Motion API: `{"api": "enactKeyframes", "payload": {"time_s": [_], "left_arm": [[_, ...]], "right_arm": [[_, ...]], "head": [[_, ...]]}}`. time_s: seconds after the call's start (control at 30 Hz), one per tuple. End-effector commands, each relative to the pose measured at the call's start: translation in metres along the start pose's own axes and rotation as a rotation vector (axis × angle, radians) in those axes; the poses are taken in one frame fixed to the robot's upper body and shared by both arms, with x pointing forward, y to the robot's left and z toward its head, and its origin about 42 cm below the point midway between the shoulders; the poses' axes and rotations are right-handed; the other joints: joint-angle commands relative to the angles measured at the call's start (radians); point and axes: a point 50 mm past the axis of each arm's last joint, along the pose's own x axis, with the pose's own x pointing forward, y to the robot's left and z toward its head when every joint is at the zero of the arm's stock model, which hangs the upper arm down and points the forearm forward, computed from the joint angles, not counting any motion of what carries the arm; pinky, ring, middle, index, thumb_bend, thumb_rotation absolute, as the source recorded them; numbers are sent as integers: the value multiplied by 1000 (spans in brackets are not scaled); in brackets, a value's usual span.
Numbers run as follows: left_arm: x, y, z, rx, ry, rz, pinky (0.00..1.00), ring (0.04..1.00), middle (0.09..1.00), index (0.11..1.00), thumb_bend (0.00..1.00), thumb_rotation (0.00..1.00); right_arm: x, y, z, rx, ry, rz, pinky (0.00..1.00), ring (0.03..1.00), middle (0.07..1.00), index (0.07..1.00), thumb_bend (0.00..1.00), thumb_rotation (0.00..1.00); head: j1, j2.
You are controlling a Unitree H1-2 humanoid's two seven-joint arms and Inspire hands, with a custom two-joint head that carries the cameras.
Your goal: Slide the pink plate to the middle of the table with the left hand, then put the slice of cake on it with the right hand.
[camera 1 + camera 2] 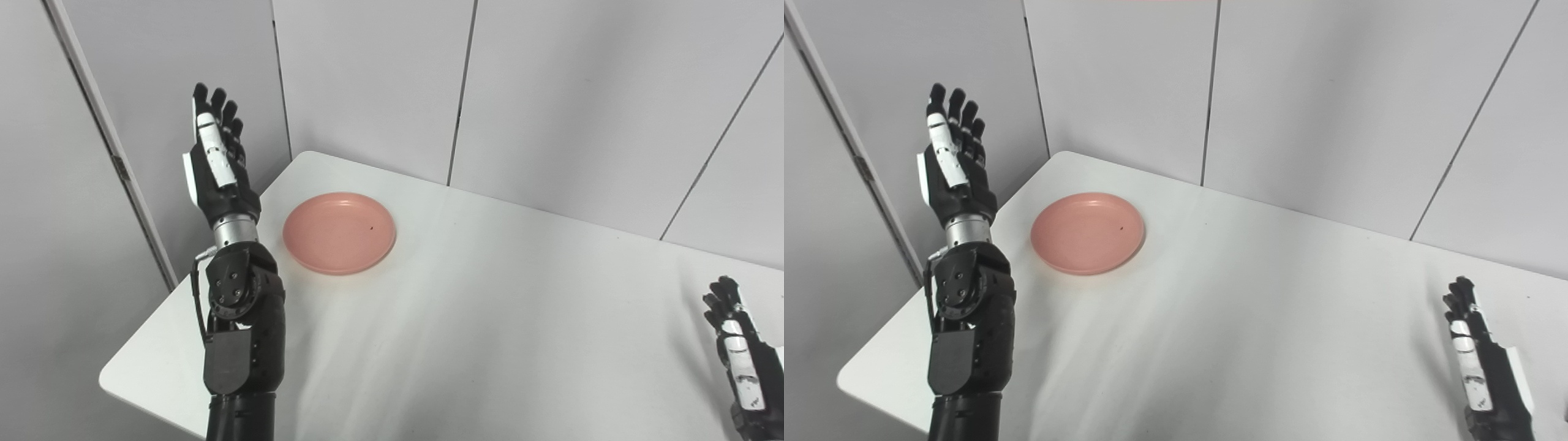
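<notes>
Nearest, low at the right edge: right hand (1482, 361), fingers extended and loosely together, holding nothing, hovering at the table's (520, 318) near right side, probably parked while the left arm takes the first step. No slice of cake visible in either view (possibly beyond the frame; cannot tell). Further in, left forearm rises steeply from the table's near left edge. Left hand (217, 162) held upright well above the surface, fingers straight and slightly spread, released, touching nothing. Pink plate (339, 232) lies flat just to the right of that hand and below it, near the far left corner, clearly off centre. Judged: slide not yet begun; the raised hand looks poised to come down onto the plate's left rim.
</notes>
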Motion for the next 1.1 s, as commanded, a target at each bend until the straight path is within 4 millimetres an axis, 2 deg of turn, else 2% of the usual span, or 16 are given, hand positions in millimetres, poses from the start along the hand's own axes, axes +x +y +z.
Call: {"api": "enactKeyframes", "payload": {"time_s": [0.0, 0.77, 1.07], "left_arm": [[13, -7, 13, -29, -76, -21, 977, 958, 951, 932, 432, 1000], [28, 30, -41, 4, 72, 49, 973, 960, 952, 944, 405, 1000], [30, 41, -58, 41, 135, 70, 949, 951, 947, 947, 430, 1000]], "right_arm": [[-40, 6, -36, 33, 136, -7, 989, 969, 983, 992, 341, 1000], [-41, 8, -34, 35, 142, -8, 988, 967, 981, 989, 338, 1000], [-42, 7, -33, 23, 134, -2, 990, 969, 981, 992, 341, 1000]], "head": [[-1, 2], [-2, 10], [-2, 11]]}}
